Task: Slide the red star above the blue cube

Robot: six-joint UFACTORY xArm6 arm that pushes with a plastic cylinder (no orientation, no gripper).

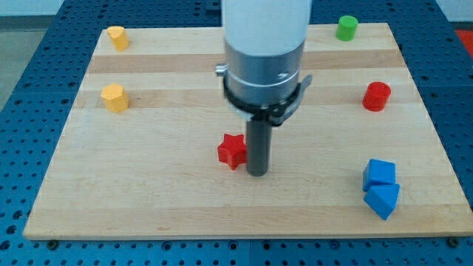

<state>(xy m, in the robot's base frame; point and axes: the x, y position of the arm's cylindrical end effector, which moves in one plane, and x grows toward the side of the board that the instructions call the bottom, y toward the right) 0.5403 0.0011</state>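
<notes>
Sitting on the wooden surface [148, 192], my tip [257, 174] is resting just to the view's right of the red star [232, 151], touching it or nearly so; can't tell which from this angle. No end effector jaws here, just the straight dark rod, so nothing is being grasped. The red star is lying near the board's middle, well apart from the blue cube [379, 173], which is sitting near the view's bottom right. A second blue block [383, 199], wedge-like, is touching the cube on its lower side. A red cylinder [377, 97] is standing above the cube toward the view's right edge, and a green cylinder [346, 28] is sitting at the top right. Two yellow blocks are occupying the view's left: one [117, 37] at the top corner, the other [114, 97] below it. No containers are showing; all blocks are lying directly on the surface.
</notes>
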